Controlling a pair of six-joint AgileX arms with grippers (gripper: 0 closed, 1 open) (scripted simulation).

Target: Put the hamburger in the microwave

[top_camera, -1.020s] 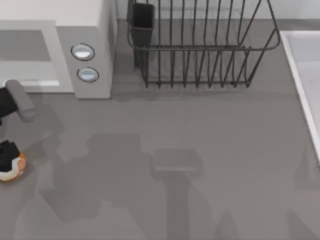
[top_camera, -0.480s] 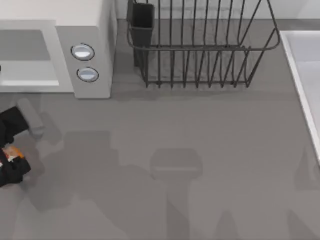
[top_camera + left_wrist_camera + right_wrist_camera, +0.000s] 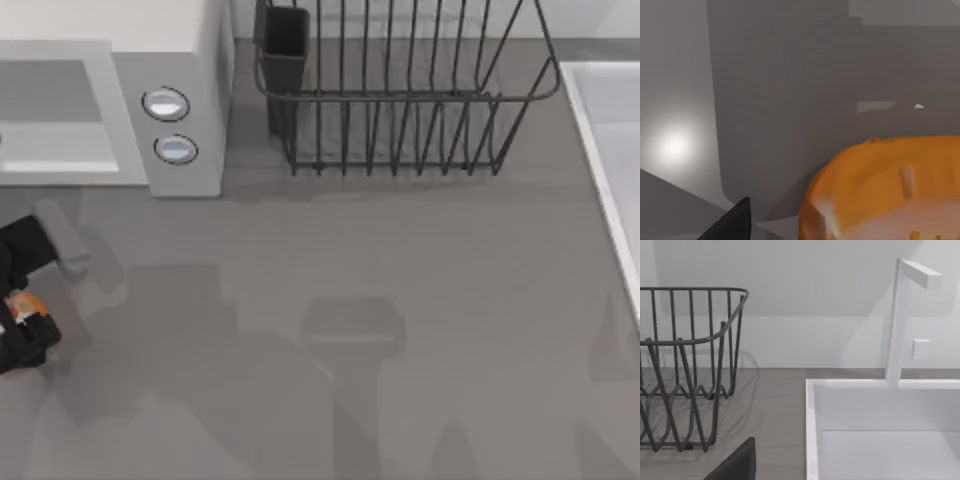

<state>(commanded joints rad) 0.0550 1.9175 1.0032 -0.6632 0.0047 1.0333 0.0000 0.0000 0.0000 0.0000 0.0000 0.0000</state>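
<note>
Grey tabletop (image 3: 400, 260) carries the microwave (image 3: 150, 90) at its far left, with the black wire dish rack (image 3: 400, 100) just beside the microwave and a white sink (image 3: 880, 430) beyond the rack. In front of the microwave, near its open grey cavity, the left tool (image 3: 22, 312) is open at the hamburger (image 3: 25, 303); the hamburger (image 3: 885, 190) sits close under the left wrist camera. Whether the right tool (image 3: 737, 465) is spread or pressed together cannot be told; one dark finger edge shows, facing the rack and sink.

The top view looks straight down on the grey table (image 3: 420, 300). The left wrist view sits very close to the hamburger (image 3: 890, 190). The right wrist view faces level toward the dish rack (image 3: 685, 365) and white sink (image 3: 880, 410); the top view shares both.
</note>
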